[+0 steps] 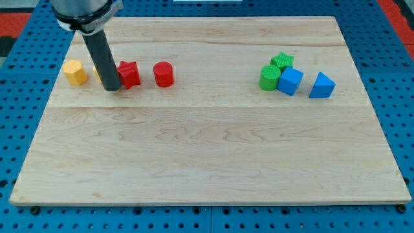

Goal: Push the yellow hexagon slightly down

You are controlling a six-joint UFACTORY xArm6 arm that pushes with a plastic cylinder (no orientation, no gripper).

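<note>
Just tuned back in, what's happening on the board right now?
The arm's rod is down at the board's upper left. My tip sits just left of the red star-like block, with the red cylinder further right. The yellow hexagon lies to the tip's left, apart from it, and another yellow block is mostly hidden behind the rod. At the upper right, two green blocks and two blue blocks sit clustered, untouched.

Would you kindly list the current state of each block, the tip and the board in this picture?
Yellow hexagon block: flat on the board, standing alone, left of my tip.
Second yellow block: mostly hidden behind the rod, shape unclear.
My tip: down on the board, beside the red star block.
Red cylinder block: standing alone.
Green star block, green cylinder block, blue cube block: clustered together.
Blue triangular block: just apart from the cluster.
Wooden board: lying flat.
</note>
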